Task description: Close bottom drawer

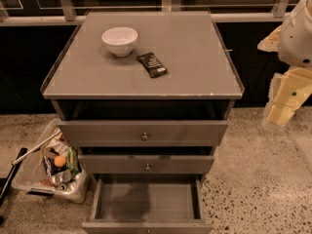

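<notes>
Bottom drawer [146, 201]: pulled out beneath the worktop [195, 57] front edge.
Gripper [285, 104]: beyond the right edge; cannot tell its state.

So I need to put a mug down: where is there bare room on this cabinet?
The cabinet top is bare right of the dark packet and along its front edge; the white bowl and packet crowd the back left. The bottom drawer, pulled out, has a bare floor too. The gripper hangs right of the cabinet, apart from it.
</notes>
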